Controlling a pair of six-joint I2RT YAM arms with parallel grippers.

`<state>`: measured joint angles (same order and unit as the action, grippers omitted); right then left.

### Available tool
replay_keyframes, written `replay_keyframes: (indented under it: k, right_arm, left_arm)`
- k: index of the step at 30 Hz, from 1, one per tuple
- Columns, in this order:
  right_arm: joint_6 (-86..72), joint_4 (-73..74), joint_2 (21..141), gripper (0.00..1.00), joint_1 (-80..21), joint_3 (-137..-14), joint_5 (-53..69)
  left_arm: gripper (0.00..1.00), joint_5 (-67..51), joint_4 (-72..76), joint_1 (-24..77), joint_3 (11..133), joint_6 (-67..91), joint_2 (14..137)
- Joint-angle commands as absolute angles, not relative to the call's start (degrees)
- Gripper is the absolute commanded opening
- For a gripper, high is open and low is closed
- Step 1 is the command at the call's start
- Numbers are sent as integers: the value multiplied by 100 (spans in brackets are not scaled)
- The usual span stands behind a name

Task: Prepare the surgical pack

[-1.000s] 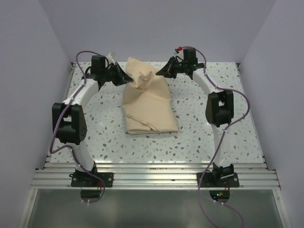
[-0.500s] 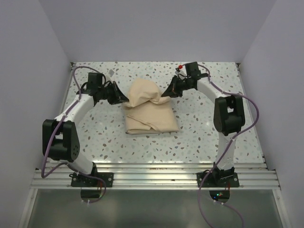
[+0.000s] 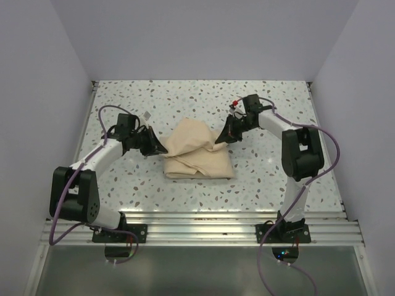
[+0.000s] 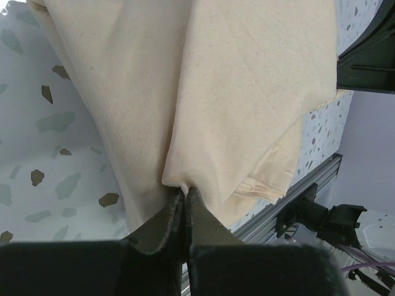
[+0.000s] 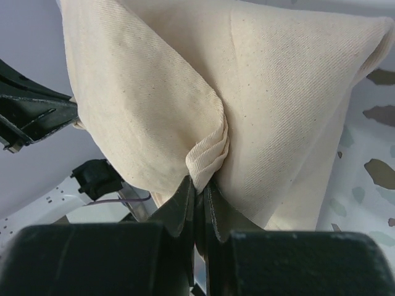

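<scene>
As held from both sides at once, looks set up for drawing the upper layer of the surgical pack [image 3: 197, 157] over the folded stack lying at mid-frame on the speckled table [image 3: 265, 179], probably a folding step. At centre-left, left gripper [image 3: 163, 150]: jaws pressed nearly together on a small tuck of the pack's left edge, cloth puckering at the tips in the wrist view. At centre-right, right gripper [image 3: 217, 140]: likewise clamped narrow on a pleated bunch of the right edge, upper layer puffed up between the two.
</scene>
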<state>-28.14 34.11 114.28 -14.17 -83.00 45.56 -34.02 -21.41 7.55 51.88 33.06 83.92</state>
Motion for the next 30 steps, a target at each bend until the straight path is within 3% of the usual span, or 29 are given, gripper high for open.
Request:
replay_keyframes:
  k: [1,5,11,13,21,30]
  right_arm:
    - [-2470,3771,11022,0,-1354,-7902,4438]
    - [-2207,3928,10820,9,-1362,-7516,4299]
    - [-1916,3973,10442,33,-1362,-7400,4254]
    - [-1881,3763,10319,46,-1362,-7540,4245]
    - [-2004,2681,10660,81,-1362,-8656,4569]
    - [-1590,3235,12645,96,-1485,-10809,5123]
  left_arm:
    - [4,-3366,-2162,800,4923,3015,8130]
    - [15,-3401,-2127,800,4729,3015,8025]
    - [36,-3489,-2171,791,4641,2901,7910]
    - [39,-3507,-2197,800,4667,2813,7884]
    - [41,-3665,-2189,800,4579,2672,7989]
    - [40,-3788,-2039,800,4290,2593,7998]
